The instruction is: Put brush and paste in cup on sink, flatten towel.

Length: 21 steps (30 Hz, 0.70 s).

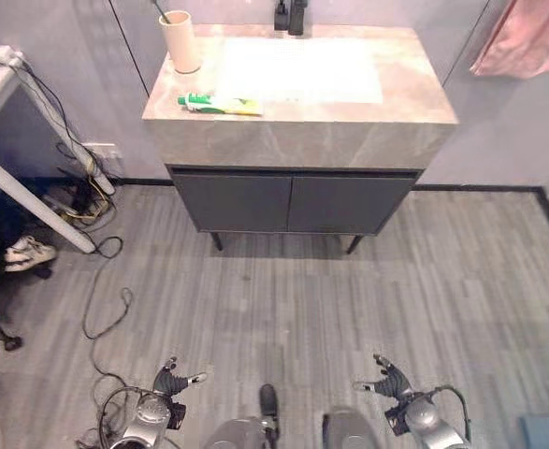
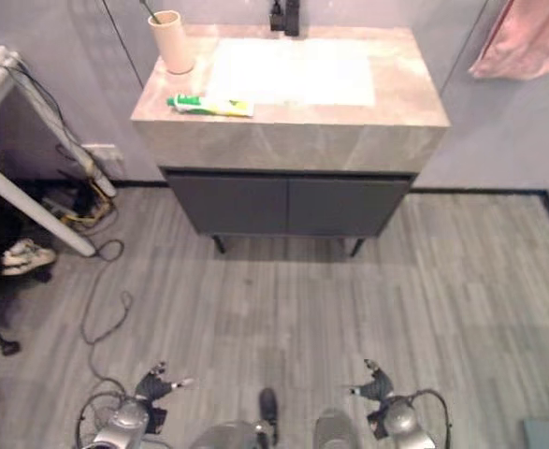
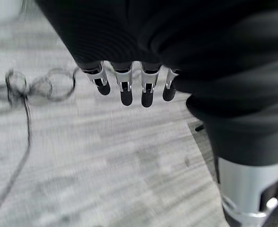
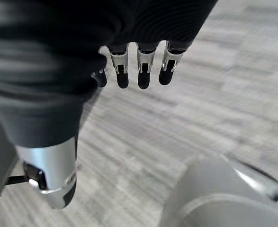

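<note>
Marble-look stone tops the counter (image 1: 302, 140) at twelve o'clock, well apart from us across the grey floor (image 1: 283, 299). Our left hand (image 1: 169, 382) and right hand (image 1: 393, 382) hang low at seven and five o'clock, fingers relaxed and straight, holding nothing. We judge the step in hand is the approach: we should close in squarely on the counter's left end, so that the left hand can reach the paste (image 1: 220, 104) without stretching. The paste is a white and green tube lying flat near the front edge, just beside the beige cup (image 1: 180, 41) at eleven o'clock. A dark stick, likely the brush (image 1: 161, 11), already stands in the cup. The pink towel (image 1: 527, 37) hangs bunched at one o'clock.
</note>
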Motion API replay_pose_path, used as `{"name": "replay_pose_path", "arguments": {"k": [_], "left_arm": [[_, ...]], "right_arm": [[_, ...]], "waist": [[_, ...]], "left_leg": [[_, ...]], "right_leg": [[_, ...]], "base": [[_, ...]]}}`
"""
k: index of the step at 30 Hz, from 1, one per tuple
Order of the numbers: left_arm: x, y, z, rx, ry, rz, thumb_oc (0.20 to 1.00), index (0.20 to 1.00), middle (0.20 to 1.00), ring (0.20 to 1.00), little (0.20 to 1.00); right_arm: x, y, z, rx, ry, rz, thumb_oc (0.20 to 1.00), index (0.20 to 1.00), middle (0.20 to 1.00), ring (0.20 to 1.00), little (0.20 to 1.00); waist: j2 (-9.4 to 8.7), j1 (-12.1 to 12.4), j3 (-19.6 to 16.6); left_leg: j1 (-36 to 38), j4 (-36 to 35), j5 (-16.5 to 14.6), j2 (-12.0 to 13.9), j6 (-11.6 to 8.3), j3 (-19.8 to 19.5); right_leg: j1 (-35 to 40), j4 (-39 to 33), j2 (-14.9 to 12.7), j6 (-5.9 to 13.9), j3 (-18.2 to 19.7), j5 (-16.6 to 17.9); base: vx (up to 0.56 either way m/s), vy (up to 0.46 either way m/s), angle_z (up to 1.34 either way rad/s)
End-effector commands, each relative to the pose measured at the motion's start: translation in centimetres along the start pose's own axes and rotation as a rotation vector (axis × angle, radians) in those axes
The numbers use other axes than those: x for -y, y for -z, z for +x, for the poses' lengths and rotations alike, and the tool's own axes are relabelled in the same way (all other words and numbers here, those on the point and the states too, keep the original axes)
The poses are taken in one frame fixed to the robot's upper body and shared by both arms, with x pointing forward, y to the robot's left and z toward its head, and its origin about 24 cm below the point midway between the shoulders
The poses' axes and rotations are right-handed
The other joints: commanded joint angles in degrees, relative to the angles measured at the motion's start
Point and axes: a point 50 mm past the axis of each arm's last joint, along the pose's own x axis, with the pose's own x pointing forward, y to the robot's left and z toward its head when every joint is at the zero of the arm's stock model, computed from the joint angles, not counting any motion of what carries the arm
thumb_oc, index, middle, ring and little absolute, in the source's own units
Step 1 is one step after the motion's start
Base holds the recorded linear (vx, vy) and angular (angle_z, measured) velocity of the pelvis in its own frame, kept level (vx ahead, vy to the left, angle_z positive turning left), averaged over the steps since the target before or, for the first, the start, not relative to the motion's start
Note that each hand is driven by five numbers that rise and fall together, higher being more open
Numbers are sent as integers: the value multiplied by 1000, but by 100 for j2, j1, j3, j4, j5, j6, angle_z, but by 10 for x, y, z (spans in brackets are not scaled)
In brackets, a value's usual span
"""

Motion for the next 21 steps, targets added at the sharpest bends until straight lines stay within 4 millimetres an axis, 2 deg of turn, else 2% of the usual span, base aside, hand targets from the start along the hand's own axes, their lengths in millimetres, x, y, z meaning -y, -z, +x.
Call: {"name": "replay_pose_path", "arguments": {"k": [1, 2, 3, 5, 7, 8, 10, 11, 12, 13, 14, 15, 16, 17, 18, 19, 20, 21], "left_arm": [[-10, -5, 1, 35, -47, 31, 1000, 1000, 1000, 1000, 1000], [-9, -5, 1, 35, -47, 31, 1000, 1000, 1000, 1000, 1000], [-9, -6, 2, 32, -49, 40, 1000, 1000, 1000, 1000, 1000], [-6, -7, 2, 35, -35, 55, 1000, 1000, 1000, 1000, 1000], [3, -5, 1, 37, 8, 81, 1000, 1000, 1000, 1000, 1000], [6, -4, 0, 27, 16, 80, 1000, 1000, 1000, 1000, 1000], [15, -1, -1, 15, 41, 48, 1000, 1000, 1000, 1000, 1000], [18, -4, -1, 19, 49, 38, 1000, 1000, 1000, 1000, 1000], [18, -4, -1, 19, 50, 38, 1000, 1000, 1000, 1000, 1000], [18, -4, -1, 12, 48, 32, 1000, 1000, 1000, 1000, 1000], [17, -7, 0, 21, 37, 13, 1000, 1000, 1000, 1000, 1000], [16, -10, 0, 33, 32, 9, 1000, 1000, 1000, 1000, 1000], [16, -12, 1, 40, 29, 4, 1000, 1000, 1000, 1000, 1000], [15, -19, 2, 57, 17, -10, 1000, 1000, 1000, 1000, 1000], [15, -20, 2, 59, 16, -10, 1000, 1000, 1000, 1000, 1000], [15, -21, 3, 61, 12, -15, 1000, 1000, 1000, 1000, 1000], [13, -19, 3, 49, 4, -23, 1000, 1000, 1000, 1000, 1000], [12, -15, 3, 33, -1, -27, 1000, 1000, 1000, 1000, 1000]], "right_arm": [[24, -7, 0, 45, 85, -5, 1000, 1000, 1000, 1000, 1000], [24, -7, 0, 45, 85, -5, 1000, 1000, 1000, 1000, 1000], [26, -6, -1, 44, 96, 13, 1000, 1000, 1000, 1000, 1000], [25, -4, -2, 39, 96, 19, 1000, 1000, 1000, 1000, 1000], [22, 5, -5, 10, 81, 7, 1000, 1000, 1000, 1000, 1000], [23, 8, -5, 1, 81, 6, 1000, 1000, 1000, 1000, 1000], [32, 6, -4, 4, 90, -12, 1000, 1000, 1000, 1000, 1000], [40, 2, -2, 16, 106, -43, 1000, 1000, 1000, 1000, 1000], [40, 2, -2, 16, 106, -43, 1000, 1000, 1000, 1000, 1000], [45, 2, -3, 14, 118, -51, 1000, 1000, 1000, 1000, 1000], [48, 4, -3, 8, 134, -22, 1000, 1000, 1000, 1000, 1000], [49, 4, -3, 6, 134, -24, 1000, 1000, 1000, 1000, 1000], [48, 6, -3, -6, 135, -27, 1000, 1000, 1000, 1000, 1000], [48, 13, -4, -41, 143, -47, 1000, 1000, 1000, 1000, 1000], [47, 17, -5, -54, 145, -46, 1000, 1000, 1000, 1000, 1000], [47, 16, -5, -53, 146, -47, 1000, 1000, 1000, 1000, 1000], [45, 21, -5, -71, 137, -56, 1000, 1000, 1000, 1000, 1000], [45, 20, -5, -72, 132, -70, 1000, 1000, 1000, 1000, 1000]], "waist": [[-221, -191, 181], [-204, -191, 197], [-281, -272, 199], [-306, -369, 190], [-364, -429, 79], [-338, -429, 38], [-266, -403, -32], [-259, -369, -15], [-251, -380, -18], [-281, -334, 7], [-391, -271, 161], [-419, -253, 217], [-419, -240, 242], [-396, -249, 232], [-354, -242, 219], [-377, -244, 211], [-308, -218, 166], [-285, -190, 150]], "left_leg": [[55, -23, 32, 463, -581, 120], [95, -43, 24, 480, -587, 116], [306, -154, -49, 427, -644, 129], [535, -173, -244, 418, -734, 67], [802, -156, -505, 372, -780, -118], [890, -104, -565, 421, -819, -168], [743, 599, -611, 581, -921, -339], [508, 1267, -443, 701, -1060, -372], [477, 1312, -465, 713, -1066, -386], [184, 2258, -36, 888, -1221, -376], [-370, 3381, 413, 1036, -1316, -266], [-579, 3575, 403, 1108, -1295, -142], [-728, 3571, 413, 1229, -1284, 20], [-890, 3147, 365, 1695, -1273, 683], [-949, 2883, 250, 1817, -1392, 784], [-977, 2489, 390, 1790, -1295, 881], [-1043, 1585, 518, 1775, -1339, 642], [-996, 1168, 603, 1790, -1356, 468]], "right_leg": [[254, -2538, 247, -100, -285, 1623], [312, -2593, 269, -98, -296, 1638], [199, -3230, 220, 18, -325, 1979], [37, -3737, 120, 143, -434, 2333], [236, -3872, 196, 75, -147, 2423], [357, -3905, 241, 35, -123, 2383], [555, -3824, 356, -136, -188, 2244], [707, -3830, 437, -276, -236, 2106], [703, -3830, 443, -281, -250, 2105], [949, -3827, 530, -463, -297, 1914], [1147, -3806, 489, -643, -386, 1774], [1176, -3774, 473, -692, -437, 1664], [1207, -3752, 453, -698, -467, 1601], [1384, -3757, 402, -678, -628, 1466], [1506, -3768, 412, -611, -631, 1333], [1432, -3744, 349, -608, -651, 1390], [1498, -3718, 343, -520, -587, 1288], [1570, -3707, 316, -477, -544, 1244]], "base": [[344, 14, -49], [346, -6, -32], [349, -20, -10], [554, -83, 7], [524, -129, 37], [456, -206, 98], [398, -282, 90], [199, -203, 41], [320, -311, 14], [313, -344, 16], [371, -409, 18], [225, -273, 37], [246, -155, 27], [316, -67, 25], [280, -10, 22], [302, 176, 49], [283, 226, 53], [285, 196, 17]]}}
